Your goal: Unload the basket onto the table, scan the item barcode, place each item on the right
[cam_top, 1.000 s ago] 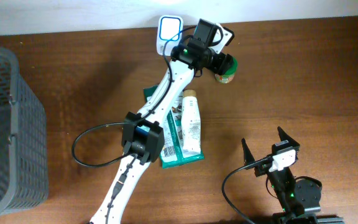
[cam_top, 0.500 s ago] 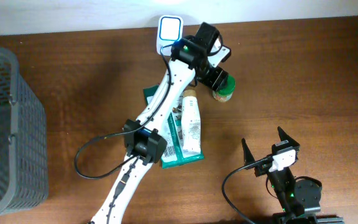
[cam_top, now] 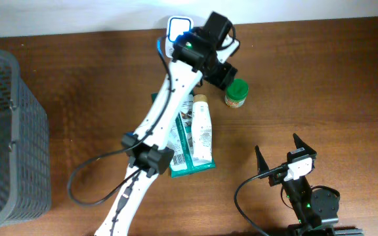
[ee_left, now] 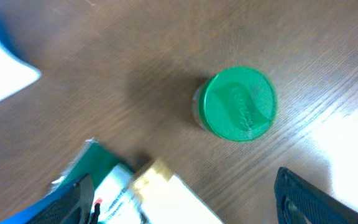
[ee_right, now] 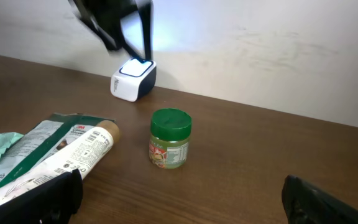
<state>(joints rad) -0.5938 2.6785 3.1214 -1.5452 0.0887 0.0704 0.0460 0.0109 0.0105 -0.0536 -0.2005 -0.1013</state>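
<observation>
Green-lidded jar (cam_top: 236, 92) stands upright on the table (cam_top: 333, 78) at four o'clock from the white scanner (cam_top: 178, 29), left gripper (cam_top: 223, 71) hovering spread and empty at its ten o'clock (right gripper (cam_top: 283, 157) idle, fingers also apart); a grasp should probably leave the label's barcode facing the scanner.

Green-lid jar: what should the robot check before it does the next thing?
1. The green-lid jar stands upright with its lid on: ok.
2. The left fingers are open and not touching the jar: ok.
3. The jar's barcode faces the scanner: cannot tell, no barcode shows in any view.
4. The jar stands apart from the white bottle: ok.
5. The right fingers are open and hold nothing: ok.
</observation>
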